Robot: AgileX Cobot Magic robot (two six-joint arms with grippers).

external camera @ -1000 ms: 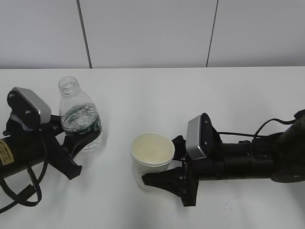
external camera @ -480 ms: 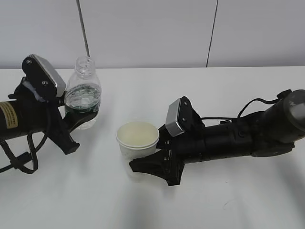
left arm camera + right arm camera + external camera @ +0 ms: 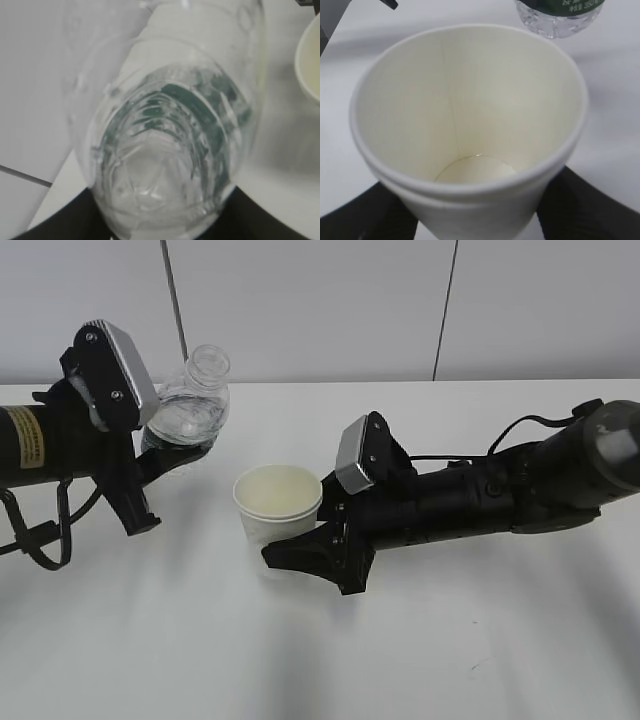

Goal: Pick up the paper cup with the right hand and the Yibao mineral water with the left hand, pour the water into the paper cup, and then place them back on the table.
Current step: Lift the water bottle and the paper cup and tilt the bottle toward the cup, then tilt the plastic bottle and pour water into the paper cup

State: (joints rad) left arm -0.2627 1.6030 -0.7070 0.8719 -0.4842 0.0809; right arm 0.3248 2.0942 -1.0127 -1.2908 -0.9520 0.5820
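Table (image 3: 420, 660) bare in front and at right; wide open room there. Far table edge meets wall behind both arms.

Left gripper (image 3: 165, 455) clenched round bottle (image 3: 193, 405), lifted clear of table, neck tilted up and right toward cup. Bottle fills left wrist view (image 3: 170, 135), dark fingers (image 3: 65, 220) at its base.

Right gripper (image 3: 300, 545) grasping paper cup (image 3: 278, 502) at lower wall, cup upright, mouth open, held centre-left; dark fingers (image 3: 590, 205) flank it. Bottle up-left of cup, near, not touching.
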